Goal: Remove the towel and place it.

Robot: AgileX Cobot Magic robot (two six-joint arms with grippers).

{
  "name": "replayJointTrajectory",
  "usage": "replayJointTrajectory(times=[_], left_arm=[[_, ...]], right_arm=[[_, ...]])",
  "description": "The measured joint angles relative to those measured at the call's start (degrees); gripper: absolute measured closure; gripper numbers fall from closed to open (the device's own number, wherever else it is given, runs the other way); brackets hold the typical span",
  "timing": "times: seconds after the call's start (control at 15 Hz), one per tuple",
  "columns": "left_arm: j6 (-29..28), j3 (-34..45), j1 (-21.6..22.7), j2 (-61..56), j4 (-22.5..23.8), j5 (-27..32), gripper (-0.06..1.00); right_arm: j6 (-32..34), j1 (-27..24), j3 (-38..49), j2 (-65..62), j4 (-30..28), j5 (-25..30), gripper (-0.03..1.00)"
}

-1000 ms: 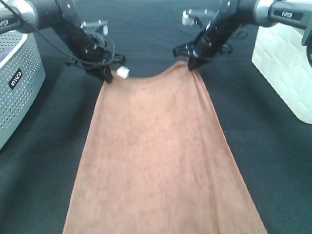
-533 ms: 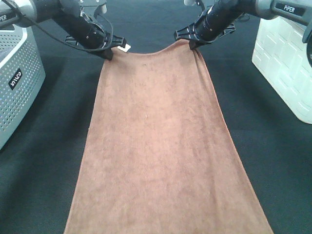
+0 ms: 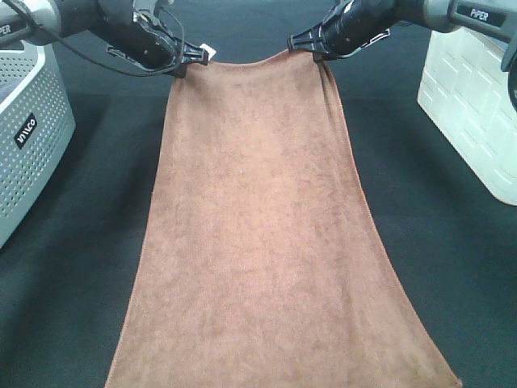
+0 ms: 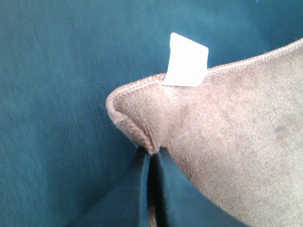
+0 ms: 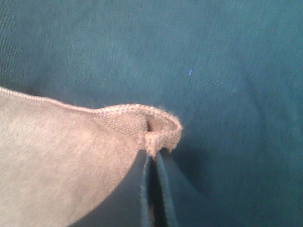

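The brown towel (image 3: 262, 234) is stretched out over the black table cloth, its far edge lifted and its near end running off the bottom of the exterior view. My left gripper (image 3: 184, 63) is shut on the towel's far left corner, next to the small white tag (image 3: 205, 52). My right gripper (image 3: 317, 50) is shut on the far right corner. The left wrist view shows the pinched corner (image 4: 142, 127) and the tag (image 4: 187, 60). The right wrist view shows the other corner (image 5: 158, 130) folded between closed jaws.
A grey perforated basket (image 3: 28, 133) stands at the left edge. A white box (image 3: 477, 105) stands at the right edge. The black table cloth (image 3: 73, 267) covers the table on both sides of the towel.
Both grippers have moved toward the far side of the table, holding the corners. The towel's far edge has been drawn straighter and the towel has been pulled longer.
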Motion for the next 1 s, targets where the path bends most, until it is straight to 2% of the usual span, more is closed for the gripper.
replayJointTrajectory(times=[0.33,1.0], left_arm=[[0.2,0.0,0.0,0.0,0.2,-4.6,0.94],[0.3,0.0,0.0,5.0,1.4,-8.9,0.94]], right_arm=[[0.0,0.0,-0.1,0.9,0.0,-1.7,0.97],[0.0,0.0,-0.2,5.7,0.5,-6.0,0.97]])
